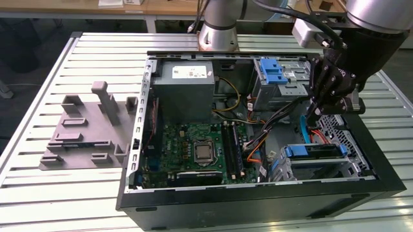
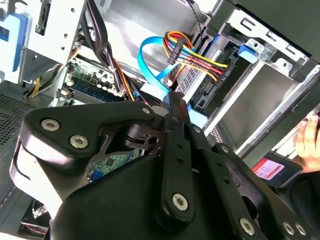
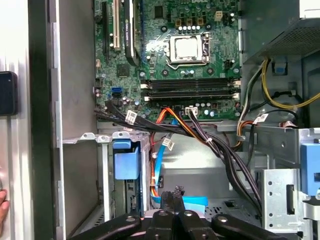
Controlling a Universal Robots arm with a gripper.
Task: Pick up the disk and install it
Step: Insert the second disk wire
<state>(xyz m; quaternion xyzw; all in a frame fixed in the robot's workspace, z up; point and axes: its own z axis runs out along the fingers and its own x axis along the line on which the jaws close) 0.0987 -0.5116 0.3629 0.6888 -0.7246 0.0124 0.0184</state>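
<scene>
The disk [image 1: 315,151] sits in the lower drive bay at the case's near right corner in the exterior view, its blue carrier bracket facing up. In both wrist views it lies in that bay, its blue bracket [image 3: 126,161] and blue tab [image 2: 248,51] at the bay mouth, with coloured power wires [image 2: 200,60] running to it. My gripper [image 1: 312,116] hangs inside the case just above and behind the bay. Its black fingers [image 3: 172,194] are shut together with nothing seen between them, close to a blue data cable [image 2: 150,65].
The open black case [image 1: 258,198] holds a motherboard [image 1: 200,150], a grey power-supply box [image 1: 187,89] and an upper drive cage with a blue latch [image 1: 277,72]. A grey fixture [image 1: 84,130] lies on the table at the exterior view's left. A person's hand [image 2: 307,135] is beside the case.
</scene>
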